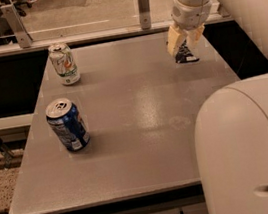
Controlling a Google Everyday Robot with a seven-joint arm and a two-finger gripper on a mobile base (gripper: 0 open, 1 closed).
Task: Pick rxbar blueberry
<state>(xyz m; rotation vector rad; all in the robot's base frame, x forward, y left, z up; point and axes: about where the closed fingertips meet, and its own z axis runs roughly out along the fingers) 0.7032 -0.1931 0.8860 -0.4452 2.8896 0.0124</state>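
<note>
The rxbar blueberry [186, 54] is a small dark navy wrapper at the far right of the grey table [141, 118]. My gripper [183, 41] comes down from above, its tan fingers [173, 39] on either side of the bar's upper part. The fingers are closed on the bar. The bar stands on end between them, its lower end at or just above the tabletop. The upper part of the bar is hidden by the fingers.
A blue soda can [67, 125] stands at the left front of the table. A white-and-green can [64, 64] stands at the far left. A railing with posts [143, 0] runs behind the table. My white arm [252, 151] fills the right foreground.
</note>
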